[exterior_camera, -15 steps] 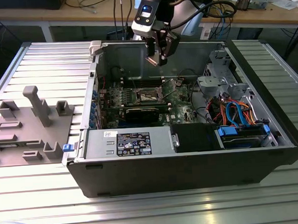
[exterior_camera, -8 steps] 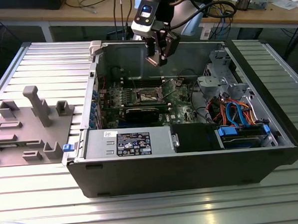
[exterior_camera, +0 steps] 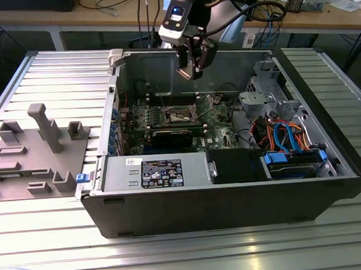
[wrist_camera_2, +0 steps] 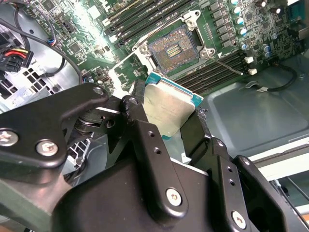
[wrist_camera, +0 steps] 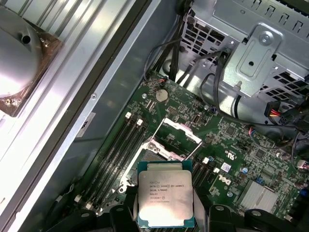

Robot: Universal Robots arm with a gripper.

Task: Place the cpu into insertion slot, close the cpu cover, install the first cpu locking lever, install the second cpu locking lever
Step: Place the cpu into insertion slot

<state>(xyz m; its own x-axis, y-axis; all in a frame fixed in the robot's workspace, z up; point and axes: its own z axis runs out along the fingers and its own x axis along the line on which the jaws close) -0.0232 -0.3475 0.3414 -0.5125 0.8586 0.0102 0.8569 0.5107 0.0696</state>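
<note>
cpu (wrist_camera_2: 169,108) is in the gripper (wrist_camera_2: 166,113), fingers (wrist_camera_2: 145,130) pinching it by two opposite edges, lid side toward the first wrist camera. In the exterior view it hangs in the gripper (exterior_camera: 192,65) above the open case (exterior_camera: 232,193), well clear of the board.

Step in hand, as I read it: step one, placing the chip. Nothing seated yet.

insertion slot (wrist_camera_2: 173,50) is bare, its contact field exposed. It sits on the green motherboard (wrist_camera: 231,145) ahead of the chip and below it. In the first wrist view the cpu cover (wrist_camera: 183,129) looks swung up off the socket. A thin wire lever (wrist_camera_2: 224,64) lies loose beside the socket, so the latching looks undone.

What the placement calls for, my judgement:
- chip square over the socket, with its edges parallel to the rim
- chip brought level. In the second wrist view it looks tilted against the board, though that could be the camera angle.
- a straight drop with no sideways scrub on the contacts, clear of the raised cover

Hard to tell:
- the near part of the socket is behind the cpu (wrist_camera: 165,200) in the first wrist view
- the chip's underside is hidden, and I can't make out its keying notches or corner mark, so its orientation against the socket is unconfirmed
- I can only pick out one lever for sure
- I can't judge the true height over the socket from these angles
</note>
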